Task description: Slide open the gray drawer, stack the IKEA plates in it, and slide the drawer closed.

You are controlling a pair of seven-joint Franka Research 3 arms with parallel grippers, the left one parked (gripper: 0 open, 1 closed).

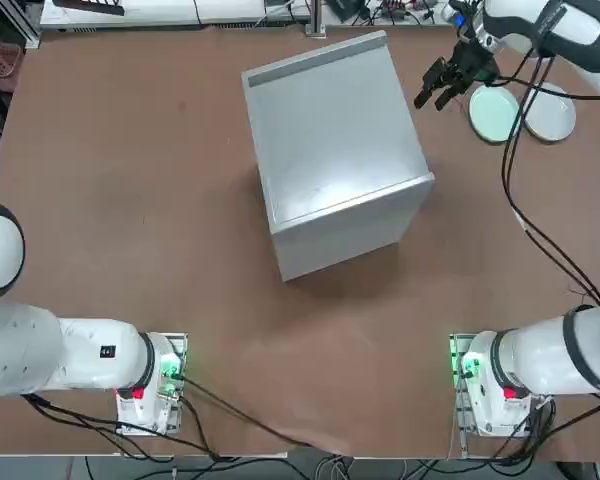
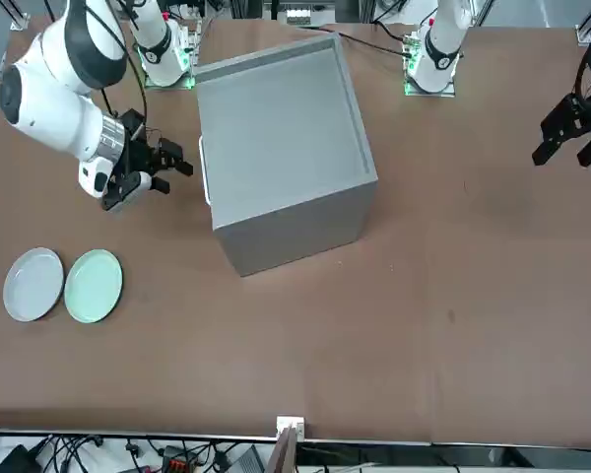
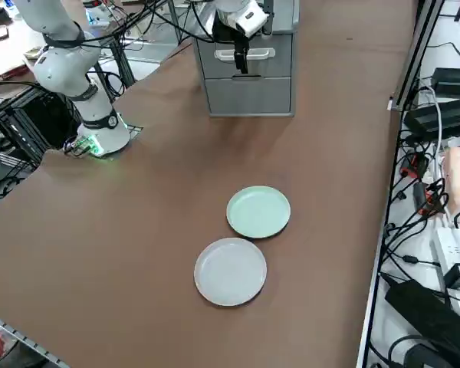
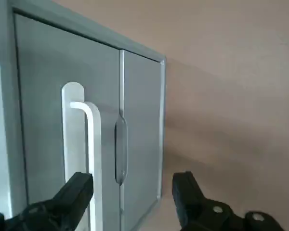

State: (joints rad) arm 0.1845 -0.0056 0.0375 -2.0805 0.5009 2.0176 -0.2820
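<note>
The gray drawer [image 3: 282, 47] is shut in the front of the gray cabinet [image 1: 335, 150], and its white bar handle [image 4: 88, 144] shows in the right wrist view. My right gripper [image 1: 432, 99] hovers open just in front of that handle, touching nothing, with the handle near one finger [image 4: 76, 191]. Two IKEA plates lie flat side by side on the table beyond the gripper. One is mint green [image 1: 495, 112] and one is white-gray [image 1: 551, 113]. They sit apart from the cabinet, also seen as the mint plate [image 3: 258, 211] and the white-gray plate [image 3: 231, 271].
The brown table [image 1: 130, 200] runs wide around the cabinet. A black cable [image 1: 520, 190] trails from my right arm over the table near the plates. Racks and cables line the table's right edge [image 3: 399, 153].
</note>
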